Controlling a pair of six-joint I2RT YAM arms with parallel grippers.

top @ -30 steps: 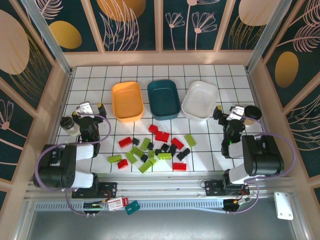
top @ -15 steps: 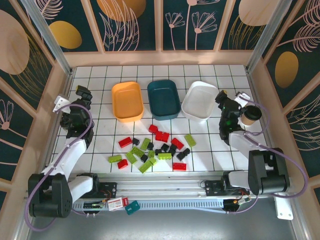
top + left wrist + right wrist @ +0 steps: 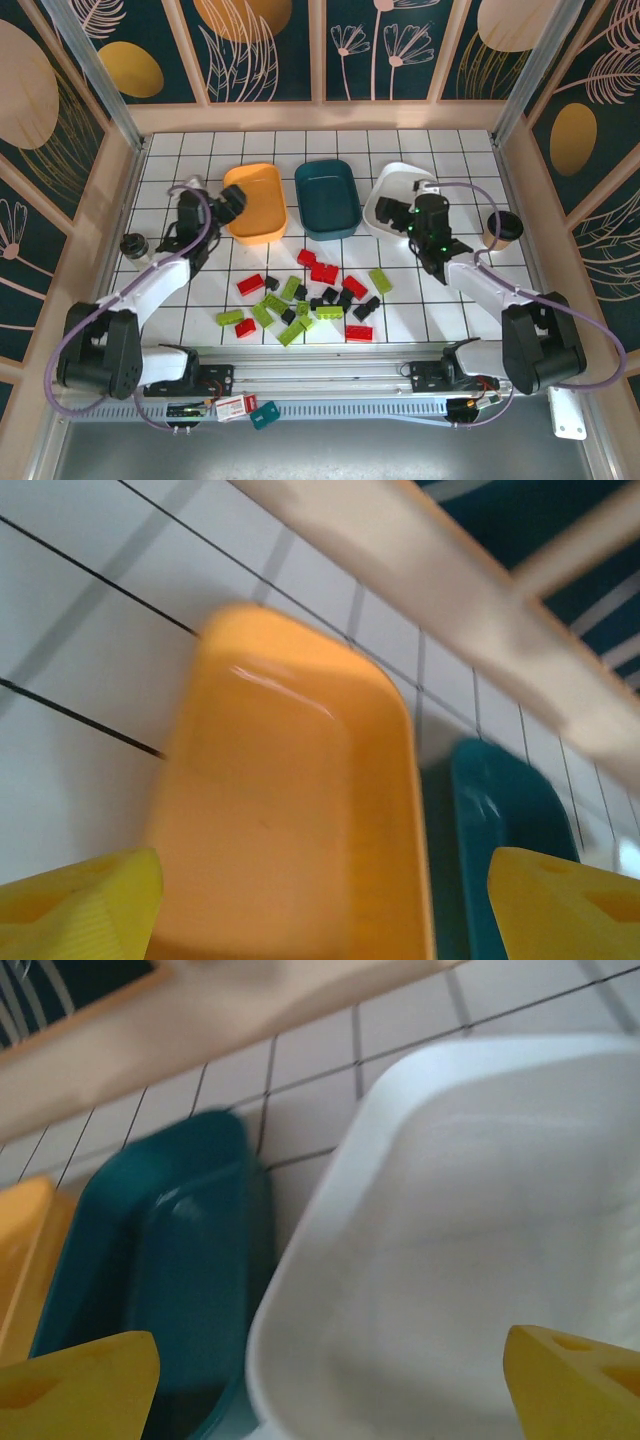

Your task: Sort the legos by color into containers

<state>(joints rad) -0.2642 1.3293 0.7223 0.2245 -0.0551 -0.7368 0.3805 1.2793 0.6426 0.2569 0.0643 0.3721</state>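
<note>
Spread fingers (image 3: 80,905) of the left gripper (image 3: 320,880) frame the orange tub's (image 3: 290,780) open hollow; bare tile (image 3: 70,680) lies past the left finger, the teal tub (image 3: 505,810) ahead of the right one, a wooden rail (image 3: 420,610) beyond both. The right gripper's (image 3: 330,1360) fingers (image 3: 575,1380) straddle the white tub's (image 3: 450,1210) rim, its hollow open ahead; the tiles behind are bare.

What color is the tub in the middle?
The middle tub is dark teal, clearest in the top external view.

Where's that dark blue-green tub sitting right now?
In the top view the dark teal tub sits mid-table toward the back, between the orange tub on its left and the white tub on its right.
</note>
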